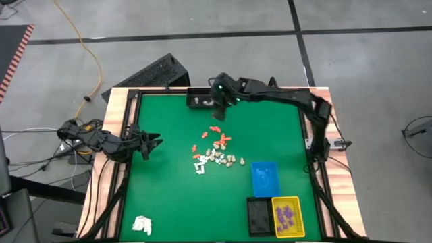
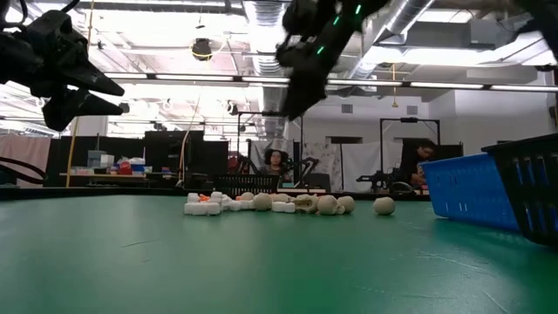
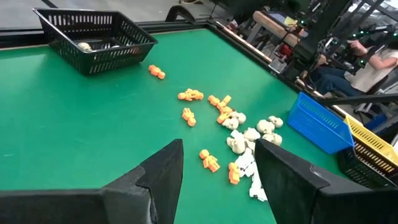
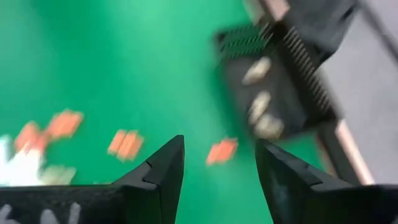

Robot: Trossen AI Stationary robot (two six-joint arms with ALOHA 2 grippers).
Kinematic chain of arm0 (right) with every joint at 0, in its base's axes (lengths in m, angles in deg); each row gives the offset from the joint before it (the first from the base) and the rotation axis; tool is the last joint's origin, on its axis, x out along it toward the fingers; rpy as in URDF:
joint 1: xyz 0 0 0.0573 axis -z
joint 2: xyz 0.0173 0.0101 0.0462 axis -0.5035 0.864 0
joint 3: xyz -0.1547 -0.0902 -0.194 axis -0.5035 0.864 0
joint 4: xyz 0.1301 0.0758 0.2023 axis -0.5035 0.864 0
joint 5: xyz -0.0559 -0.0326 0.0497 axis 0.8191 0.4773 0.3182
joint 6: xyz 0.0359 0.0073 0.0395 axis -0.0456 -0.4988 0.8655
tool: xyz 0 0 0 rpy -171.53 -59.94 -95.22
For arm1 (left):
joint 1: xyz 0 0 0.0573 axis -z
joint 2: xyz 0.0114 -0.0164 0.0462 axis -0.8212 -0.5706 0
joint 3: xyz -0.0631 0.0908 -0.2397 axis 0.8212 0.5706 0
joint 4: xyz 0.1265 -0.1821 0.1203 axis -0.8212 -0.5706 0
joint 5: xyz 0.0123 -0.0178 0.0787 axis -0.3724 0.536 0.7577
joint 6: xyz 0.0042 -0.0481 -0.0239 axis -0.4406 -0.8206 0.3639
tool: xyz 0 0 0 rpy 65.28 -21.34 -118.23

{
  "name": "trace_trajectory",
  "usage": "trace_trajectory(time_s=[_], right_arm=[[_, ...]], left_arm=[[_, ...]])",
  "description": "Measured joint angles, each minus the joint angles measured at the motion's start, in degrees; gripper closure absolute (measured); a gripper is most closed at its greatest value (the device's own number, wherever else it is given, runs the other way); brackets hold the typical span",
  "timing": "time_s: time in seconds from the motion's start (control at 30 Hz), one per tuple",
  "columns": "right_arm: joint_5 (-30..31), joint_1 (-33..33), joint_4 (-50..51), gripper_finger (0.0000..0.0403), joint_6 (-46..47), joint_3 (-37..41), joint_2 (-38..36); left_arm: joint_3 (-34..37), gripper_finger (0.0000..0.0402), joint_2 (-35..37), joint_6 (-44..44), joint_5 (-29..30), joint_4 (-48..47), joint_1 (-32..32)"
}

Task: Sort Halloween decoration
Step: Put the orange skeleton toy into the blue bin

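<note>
Green table (image 1: 169, 189) — black tray (image 1: 200, 100) contents blurred

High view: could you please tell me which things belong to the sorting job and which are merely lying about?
Belonging: Halloween decoration pile; black tray with cream pieces; blue tray; yellow tray with purple pieces; second black tray.
Lying about: white paper wad; black speckled box behind the table.

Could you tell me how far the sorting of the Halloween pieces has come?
Done: purple pieces lie in the yellow tray, and cream ones in the black basket at the far edge. In hand: nothing; the right gripper hovers near that basket, fingers open and empty. Left: the orange, cream and white pile mid-table; the left gripper waits open.
</note>
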Motion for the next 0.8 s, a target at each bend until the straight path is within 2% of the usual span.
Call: trace_trajectory(time_s=[0.1, 0.2, 0.37, 0.47, 0.6, 0.8], right_arm=[[-0.04, -3.65, 13.56, 0.0209, -0.46, 0.02, -4.9], [-0.02, -7.7, 22.97, 0.021, 3.48, 1.5, -10.29], [3.87, -15.68, 25.48, 0.021, 14.3, 8.48, -18.94], [8.54, -20.8, 21.97, 0.021, 20.01, 14.42, -22.96], [14.18, -26.32, 9.26, 0.021, 23.8, 23.53, -25.67], [16.12, -29.42, -7.55, 0.021, 23.91, 31.8, -23.75]], left_arm=[[0.0, 0.0213, 0.0, -0.04, 0.01, 0.02, 0.0], [0.0, 0.0213, 0.0, -0.09, 0.0, 0.04, -0.02], [0.0, 0.0213, 0.0, -0.54, 0.01, 0.13, -0.01], [0.0, 0.0213, 0.0, -0.99, 0.01, 0.15, 0.01], [0.0, 0.0213, 0.0, -1.23, -0.71, 0.26, -0.01], [0.0, 0.0213, 0.0, -2.3, -0.59, 0.31, -0.02]])
